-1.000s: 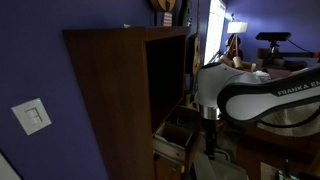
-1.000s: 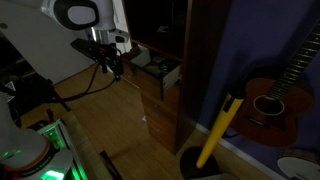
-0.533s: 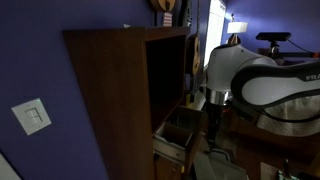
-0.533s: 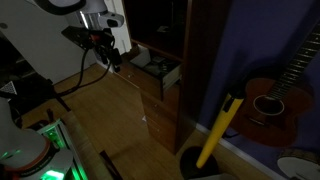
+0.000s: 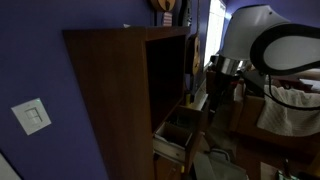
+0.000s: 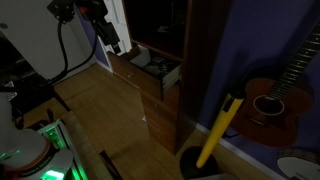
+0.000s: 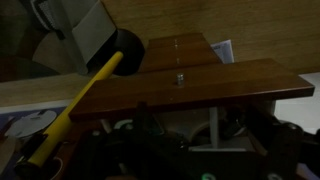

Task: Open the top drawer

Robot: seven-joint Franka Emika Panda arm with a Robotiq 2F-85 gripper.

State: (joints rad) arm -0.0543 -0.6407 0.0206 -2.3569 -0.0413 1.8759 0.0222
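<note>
The top drawer (image 5: 176,134) stands pulled out from the dark reddish-brown cabinet (image 5: 110,90), and its lighter inner walls show. In an exterior view the drawer (image 6: 157,69) holds some small items. My gripper (image 5: 214,97) hangs above and to the side of the drawer, clear of it. In an exterior view the gripper (image 6: 111,40) is raised above the drawer's front corner. In the wrist view the dark fingers (image 7: 200,150) sit wide apart at the bottom edge with nothing between them.
A yellow-handled tool (image 6: 216,130) with a black base leans by the cabinet side; it also shows in the wrist view (image 7: 80,95). A guitar (image 6: 268,100) rests against the purple wall. The tall dark shelf compartment (image 5: 165,70) is above the drawer. Wooden floor (image 6: 110,120) lies in front.
The arm has lifted up and away from the drawer. The drawer has stayed pulled out.
</note>
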